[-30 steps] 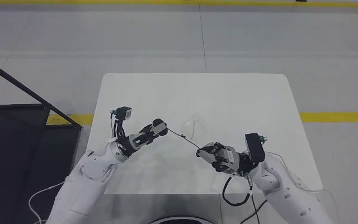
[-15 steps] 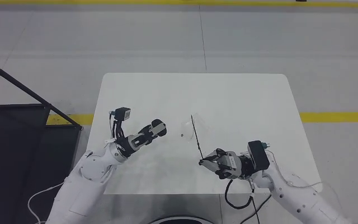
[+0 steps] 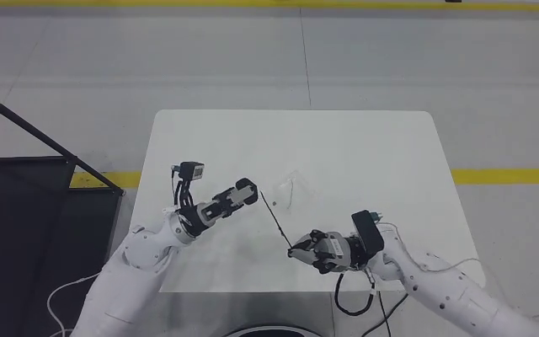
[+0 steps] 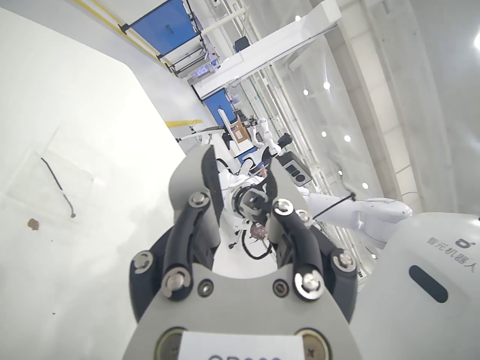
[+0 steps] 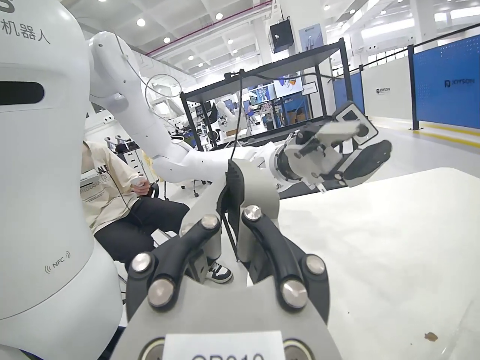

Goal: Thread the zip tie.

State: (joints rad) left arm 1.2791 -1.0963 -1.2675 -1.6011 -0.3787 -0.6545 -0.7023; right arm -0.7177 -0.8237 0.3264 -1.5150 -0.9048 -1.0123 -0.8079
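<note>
My right gripper (image 3: 295,249) is shut on the lower end of a thin black zip tie (image 3: 276,221) near the table's front edge. The strap slants up and away toward my left gripper (image 3: 250,189), and its free tip ends just beside those fingers. In the right wrist view the zip tie (image 5: 237,114) rises straight out of the closed right gripper (image 5: 230,174), with the left gripper (image 5: 356,147) farther off above the table. The left gripper (image 4: 242,177) is open with nothing between its fingers.
A clear plastic bag (image 3: 295,184) lies mid-table with a second black tie (image 4: 56,183) on it and a small brown speck (image 4: 33,223) beside it. The white table (image 3: 379,160) has free room at the back and right.
The right gripper has carried the zip tie left and toward the front edge. The strap, which stood pointing away half a second ago, now tilts toward the left gripper, which has shifted slightly right.
</note>
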